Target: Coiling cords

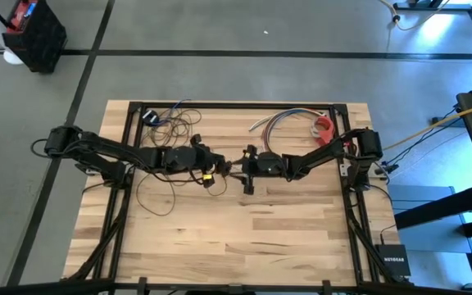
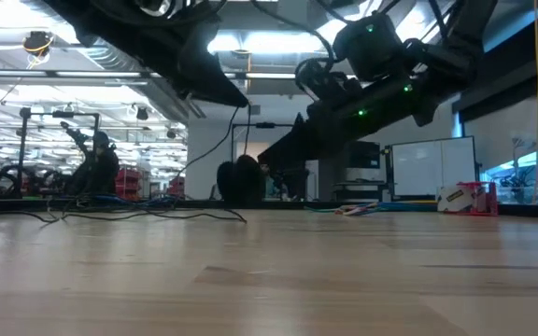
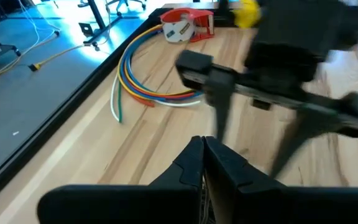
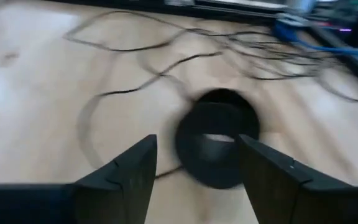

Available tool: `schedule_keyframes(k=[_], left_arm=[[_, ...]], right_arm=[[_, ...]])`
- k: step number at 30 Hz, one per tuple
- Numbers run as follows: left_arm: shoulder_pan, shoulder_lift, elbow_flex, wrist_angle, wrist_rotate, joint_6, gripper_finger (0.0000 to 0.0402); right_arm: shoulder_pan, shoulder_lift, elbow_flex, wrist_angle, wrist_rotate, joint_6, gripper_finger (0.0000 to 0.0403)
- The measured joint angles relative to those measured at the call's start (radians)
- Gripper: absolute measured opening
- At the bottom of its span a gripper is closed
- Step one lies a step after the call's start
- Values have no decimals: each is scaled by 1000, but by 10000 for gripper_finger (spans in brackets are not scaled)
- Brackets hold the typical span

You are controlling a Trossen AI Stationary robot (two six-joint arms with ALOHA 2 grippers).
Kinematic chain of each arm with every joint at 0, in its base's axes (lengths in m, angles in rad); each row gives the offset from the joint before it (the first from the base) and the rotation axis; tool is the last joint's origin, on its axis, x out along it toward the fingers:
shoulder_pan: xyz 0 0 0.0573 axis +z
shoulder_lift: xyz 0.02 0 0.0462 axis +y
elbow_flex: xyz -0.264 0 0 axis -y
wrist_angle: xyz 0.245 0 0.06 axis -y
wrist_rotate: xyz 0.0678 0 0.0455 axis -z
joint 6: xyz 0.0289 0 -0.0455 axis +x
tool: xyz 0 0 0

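The cord is a thin dark wire. Its loops [image 1: 170, 119] lie on the table's far left, and more of them trail toward the near left [image 1: 150, 197]. It ends in a black round puck [image 4: 216, 149], which hangs low over the table's middle [image 2: 239, 182]. My left gripper [image 1: 222, 168] is shut above the puck. My right gripper [image 1: 245, 170] faces it from the right, open. In the right wrist view its fingers [image 4: 135, 171] stand on either side of the puck without touching it. My left gripper is shut on the thin cord a little above the puck. The shut fingers [image 3: 194, 162] hide the place of contact. They come from the table's left, slanting down. The cord [image 2: 233, 140] hangs straight down from them to the puck. Whether the puck touches the table I cannot tell.
A short bundle of multicoloured wires [image 1: 281, 121] and a red tape dispenser [image 1: 324, 127] lie at the far right. Black frame rails [image 1: 220, 105] run along the table's far and side edges. Bare wood [image 1: 244, 238] spreads toward the near edge.
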Motion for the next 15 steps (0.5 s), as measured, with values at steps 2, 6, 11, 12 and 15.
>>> schedule_keyframes(k=[2, 6, 11, 12, 15], left_arm=[[0, 7, 0, 9, 0, -1, 6], [0, 17, 1, 10, 0, -6, 6], [-1, 44, 1, 3, 0, -11, 6], [1, 51, 1, 15, 0, -12, 6], [12, 80, 1, 47, 0, -19, 6]], right_arm=[[13, 0, 0, -4, -37, 1, 221], [13, 8, 1, 22, -7, -80, 221], [-5, 14, 0, 23, 74, -77, 221], [-5, 17, 0, 31, 43, -67, 221], [-1, 32, 13, 22, 10, -83, 221]])
